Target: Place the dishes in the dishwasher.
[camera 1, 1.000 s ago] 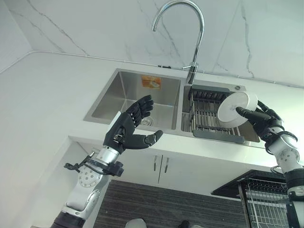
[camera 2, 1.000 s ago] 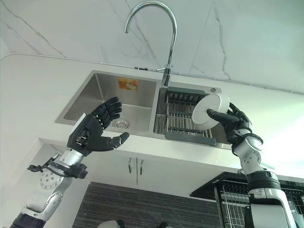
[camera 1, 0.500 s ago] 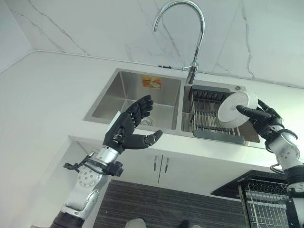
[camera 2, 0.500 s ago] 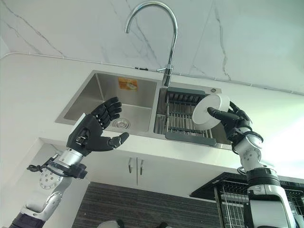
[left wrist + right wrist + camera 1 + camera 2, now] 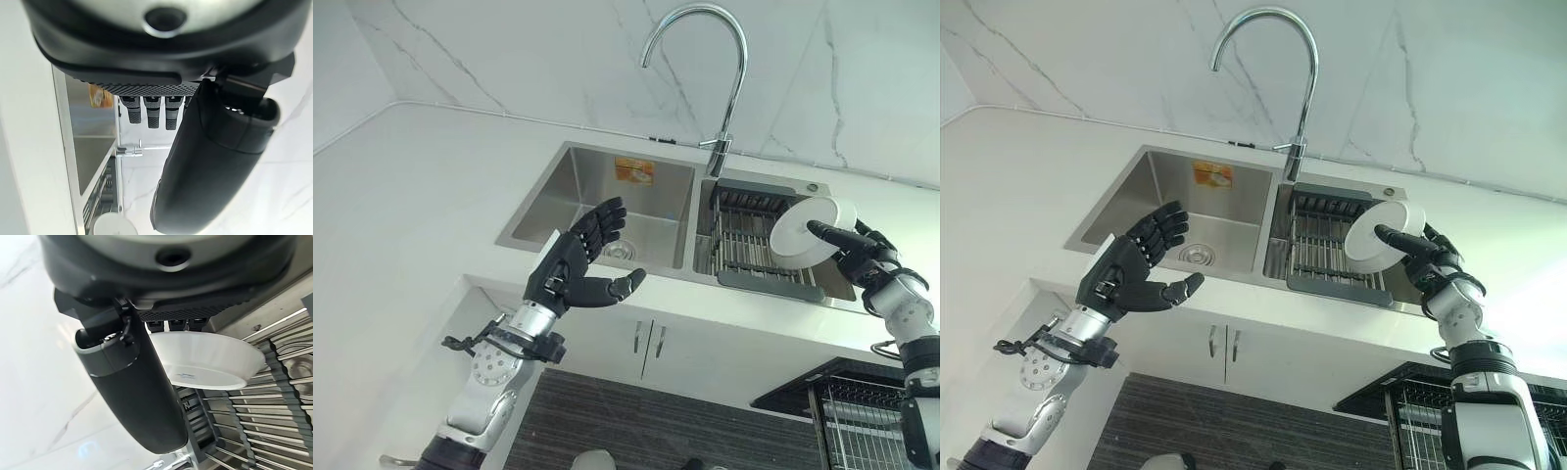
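Right hand (image 5: pixel 1422 257) clamped on white bowl (image 5: pixel 1378 233) above sink rack (image 5: pixel 1330 245). Left hand (image 5: pixel 1128 273) spread empty near left basin (image 5: pixel 1185 211).

You see a plain white dish (image 5: pixel 811 231) pinched in the dark right hand (image 5: pixel 858 253). The left hand (image 5: pixel 571 269) is equally dark. The counter (image 5: pixel 421 186) is white, and the wall (image 5: pixel 538 59) is white marble with thin grey veins. The sink (image 5: pixel 597 201) and tap (image 5: pixel 700 59) are bright steel, with an orange sticker (image 5: pixel 635 169) on the far sink wall. The drying rack (image 5: pixel 749 240) is dark-framed, and the floor (image 5: pixel 636 431) is grey-streaked.
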`<state>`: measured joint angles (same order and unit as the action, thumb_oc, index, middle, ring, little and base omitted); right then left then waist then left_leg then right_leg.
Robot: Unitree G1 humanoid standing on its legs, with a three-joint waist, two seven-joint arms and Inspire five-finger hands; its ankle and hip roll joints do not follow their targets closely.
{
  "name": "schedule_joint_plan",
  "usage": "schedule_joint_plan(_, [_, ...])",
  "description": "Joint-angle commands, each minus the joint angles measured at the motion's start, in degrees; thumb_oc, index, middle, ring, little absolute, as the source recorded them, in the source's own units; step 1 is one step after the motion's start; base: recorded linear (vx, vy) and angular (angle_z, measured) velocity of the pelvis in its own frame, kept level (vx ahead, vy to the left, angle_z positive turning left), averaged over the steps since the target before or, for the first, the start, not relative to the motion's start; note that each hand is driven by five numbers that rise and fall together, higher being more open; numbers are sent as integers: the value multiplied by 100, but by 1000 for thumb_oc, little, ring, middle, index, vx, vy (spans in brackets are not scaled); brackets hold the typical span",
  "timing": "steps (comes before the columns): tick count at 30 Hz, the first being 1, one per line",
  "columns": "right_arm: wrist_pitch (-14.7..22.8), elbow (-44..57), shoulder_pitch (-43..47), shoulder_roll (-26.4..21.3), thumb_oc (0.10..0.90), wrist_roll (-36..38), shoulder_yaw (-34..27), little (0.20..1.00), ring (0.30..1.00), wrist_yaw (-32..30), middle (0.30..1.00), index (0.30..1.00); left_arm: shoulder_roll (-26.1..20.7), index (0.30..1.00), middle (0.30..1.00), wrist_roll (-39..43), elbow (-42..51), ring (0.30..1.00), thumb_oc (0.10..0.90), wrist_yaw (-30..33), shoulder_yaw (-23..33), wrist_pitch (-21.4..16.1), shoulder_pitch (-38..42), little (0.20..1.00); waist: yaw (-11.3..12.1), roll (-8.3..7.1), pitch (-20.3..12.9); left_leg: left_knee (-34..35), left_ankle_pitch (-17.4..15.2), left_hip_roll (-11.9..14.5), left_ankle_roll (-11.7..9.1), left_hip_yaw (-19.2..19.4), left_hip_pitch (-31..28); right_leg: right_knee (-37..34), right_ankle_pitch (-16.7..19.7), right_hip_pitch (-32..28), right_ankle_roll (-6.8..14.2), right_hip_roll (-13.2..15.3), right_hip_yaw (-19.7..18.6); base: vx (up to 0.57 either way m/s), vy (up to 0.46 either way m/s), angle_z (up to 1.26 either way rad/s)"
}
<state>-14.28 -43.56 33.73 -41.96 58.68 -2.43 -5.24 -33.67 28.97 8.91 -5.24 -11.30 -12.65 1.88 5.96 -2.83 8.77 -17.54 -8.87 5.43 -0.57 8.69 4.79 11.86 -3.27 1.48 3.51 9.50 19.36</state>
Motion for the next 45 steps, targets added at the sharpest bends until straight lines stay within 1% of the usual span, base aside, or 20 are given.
schedule_joint_plan(1, [440,107,923,-689,800,259,188,900,900,229,900,900,-245,900,900,162,588,900,800,64,-69,-564,468,900,124,-13,-420,35,-602,202,-332,-30,-317,533,-826,-72,309,133,39,0,0,0])
schedule_joint_plan(7, [380,-204,1073,-711,800,255,252,900,900,276,900,900,-289,900,900,203,570,900,800,84,-51,-534,459,900,173,12,-416,35,-621,220,-358,-65,-360,533,-877,-152,305,136,86,22,-10,8])
schedule_joint_plan(8, [394,-232,1093,-722,734,262,266,801,801,271,801,801,-301,900,900,213,578,900,800,89,-43,-529,453,900,182,16,-412,35,-619,222,-361,-71,-362,533,-882,-161,303,138,92,6,-8,8])
schedule_joint_plan(9, [423,-275,1136,-731,469,272,281,404,404,262,404,404,-306,900,900,211,569,900,800,97,-39,-527,456,900,187,13,-411,35,-578,219,-359,-74,-336,533,-856,-146,291,146,105,-13,-9,9])
schedule_joint_plan(10, [451,-308,1159,-728,400,264,285,300,300,249,300,300,-303,900,900,205,559,900,800,103,-41,-522,460,900,192,15,-411,35,-576,216,-358,-80,-338,533,-859,-153,288,144,110,-9,-11,7])
schedule_joint_plan(13, [538,-399,1239,-734,400,221,290,300,300,118,300,300,-321,900,900,207,562,900,800,125,-43,-492,467,900,211,19,-419,35,-569,215,-364,-99,-337,533,-869,-168,283,144,124,4,-4,1])
schedule_joint_plan(20, [411,-939,1569,-789,400,94,431,300,300,-108,300,300,-371,900,900,201,535,900,800,117,-134,-456,475,900,271,41,-432,35,-538,228,-379,-127,-320,533,-881,-181,274,141,149,4,-2,1])
schedule_joint_plan(27, [568,-1224,1716,-703,400,67,443,300,300,-360,300,300,-382,900,900,216,500,900,800,206,-248,-396,559,900,278,82,-440,35,-513,254,-391,-121,-318,533,-893,-187,254,120,145,-11,-1,2])
schedule_joint_plan(30, [777,-1147,1704,-646,400,89,466,300,300,-513,300,300,-396,900,900,223,519,900,800,237,-279,-396,576,900,255,105,-436,35,-492,279,-408,-117,-302,533,-897,-165,240,104,133,-68,-40,-1])
schedule_joint_plan(32, [1095,-763,1631,-576,400,203,449,300,300,-506,300,300,-368,900,900,187,556,900,800,212,-244,-394,514,900,223,122,-428,35,-474,314,-431,-100,-297,533,-898,-149,222,75,116,-21,-137,-4])
schedule_joint_plan(33, [1334,-127,1468,-513,400,191,348,300,300,-543,300,300,-366,900,900,242,631,900,800,103,-149,-534,385,900,184,149,-431,35,-453,330,-445,-97,-284,533,-907,-114,196,41,95,16,-149,-6])
schedule_joint_plan(35, [1425,149,1352,-499,400,87,286,300,300,-580,300,300,-366,900,900,325,685,900,800,19,-79,-643,308,900,169,157,-435,35,-449,341,-447,-97,-285,533,-915,-106,182,22,84,34,-136,-3])
schedule_joint_plan(36, [1595,752,1143,-432,400,-112,162,300,300,-739,300,300,-293,900,900,310,806,900,800,-54,49,-763,179,900,121,169,-428,35,-433,376,-457,-73,-281,533,-930,-85,153,-13,56,41,-157,-1])
schedule_joint_plan(37, [1657,1150,1023,-394,400,-196,93,300,300,-848,300,300,-289,900,900,306,844,900,800,-65,104,-824,131,900,81,177,-422,35,-424,396,-462,-49,-275,533,-936,-64,141,-43,29,27,-136,-4])
schedule_joint_plan(39, [1656,2075,709,-332,400,-374,-95,300,300,-1137,300,300,-232,900,900,93,982,900,800,-96,193,-1012,17,900,7,202,-410,35,-419,423,-473,-27,-265,533,-951,-27,127,-103,-46,-30,-64,-6])
schedule_joint_plan(40, [1719,2760,389,-265,400,-561,-228,300,300,-1280,300,300,-236,900,900,-64,1086,900,800,-65,252,-1196,-44,900,-21,218,-412,35,-434,360,-447,-122,-224,533,-940,37,134,-150,-134,-89,-11,-4])
schedule_joint_plan(41, [1738,3221,202,-217,400,-838,-296,300,300,-1374,300,300,-245,900,900,-102,1126,900,800,-18,307,-1272,-44,900,-49,229,-393,35,-466,273,-412,-193,-233,533,-926,84,143,-179,-200,-89,13,-10])
schedule_joint_plan(42, [1755,3372,125,-195,400,-998,-322,300,300,-1401,300,300,-247,900,900,-141,1140,900,800,10,330,-1288,-40,900,-64,226,-393,35,-478,210,-384,-222,-249,533,-910,123,147,-189,-240,-137,108,-29])
schedule_joint_plan(43, [1896,3963,-126,-87,400,-1406,-332,300,300,-1520,300,300,-245,900,900,-209,1186,900,800,12,427,-1299,-43,900,-40,181,-330,35,-489,-108,-251,-293,-378,533,-855,184,196,-177,-431,-143,127,-36])
schedule_joint_plan(45, [1989,4659,-445,98,400,-1648,-408,300,300,-1597,300,300,-136,900,900,-325,1300,900,800,-130,507,-1230,-22,900,33,64,-192,35,-430,-549,-95,-407,-430,533,-748,227,231,-74,-628,-134,113,-51])
